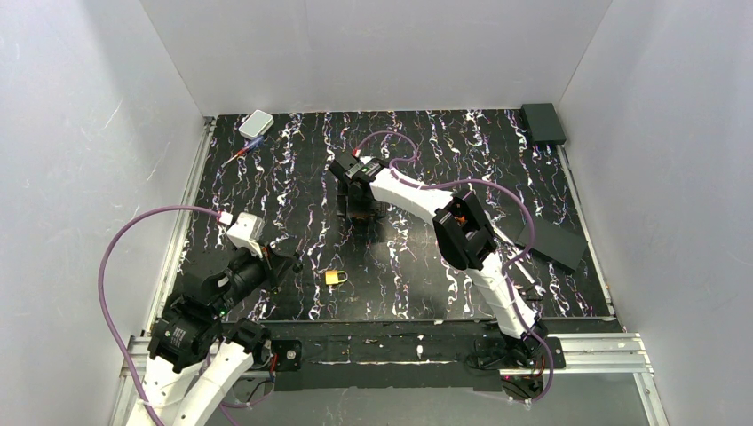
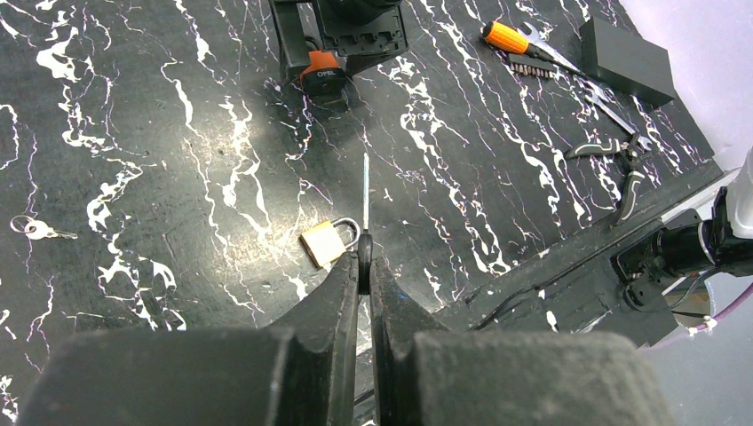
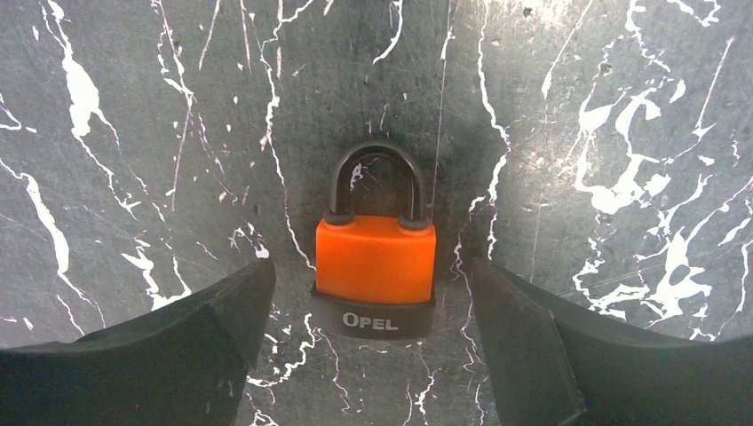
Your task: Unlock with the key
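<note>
Desk (image 1: 400,293): black, veined with white, with both arms reaching over it.
Right gripper (image 3: 370,277): far out over the middle of the desk; jaws spread wide, one on each side of the orange padlock, touching neither side.
Left gripper (image 2: 364,262): near the front edge; jaws pressed together on the key.
Black box (image 2: 626,60): at the far right, beside the orange-handled screwdriver (image 2: 508,37) and pliers (image 2: 622,164).
Orange padlock (image 3: 376,262): flat on the desk, black shackle closed, "OPEL" on its black base.
Brass padlock (image 2: 325,242): flat on the desk, just beside the left fingertips.
Key (image 2: 365,191): pinched in the left jaws, thin blade jutting past the tips toward the orange padlock, well apart from it.
Ringed key (image 2: 35,231): lies alone, far left.
</note>
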Tool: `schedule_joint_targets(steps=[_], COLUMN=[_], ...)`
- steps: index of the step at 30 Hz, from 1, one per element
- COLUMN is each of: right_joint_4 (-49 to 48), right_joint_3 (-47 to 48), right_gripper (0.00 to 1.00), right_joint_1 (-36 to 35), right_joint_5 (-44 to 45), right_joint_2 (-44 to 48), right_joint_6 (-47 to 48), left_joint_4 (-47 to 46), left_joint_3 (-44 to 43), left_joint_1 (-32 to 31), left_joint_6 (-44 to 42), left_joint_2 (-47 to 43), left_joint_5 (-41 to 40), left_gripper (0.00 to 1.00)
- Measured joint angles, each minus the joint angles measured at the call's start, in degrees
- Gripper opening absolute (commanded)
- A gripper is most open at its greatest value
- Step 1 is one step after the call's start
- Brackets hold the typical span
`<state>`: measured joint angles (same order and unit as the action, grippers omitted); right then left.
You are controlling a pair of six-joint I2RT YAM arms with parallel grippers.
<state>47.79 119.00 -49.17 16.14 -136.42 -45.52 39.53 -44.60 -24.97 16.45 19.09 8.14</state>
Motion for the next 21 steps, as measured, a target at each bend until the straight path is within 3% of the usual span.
schedule_joint_targets(steps=[13, 21], right_joint_4=[-1.5, -1.6], right_joint_3=[1.3, 2.3], right_gripper=[0.81, 0.69], right_joint_1=[0.1, 0.2], right_joint_5=[0.2, 1.3], right_joint_2=[-1.0, -1.8], right_joint_6=[0.0, 0.5], left_joint_4=[0.0, 0.0], left_joint_3=[0.0, 0.0], left_joint_1=[0.0, 0.0], left_joint_6=[0.0, 0.0], left_joint_2=[0.0, 0.0], left_joint_5=[0.0, 0.0], left_gripper=[0.0, 0.0])
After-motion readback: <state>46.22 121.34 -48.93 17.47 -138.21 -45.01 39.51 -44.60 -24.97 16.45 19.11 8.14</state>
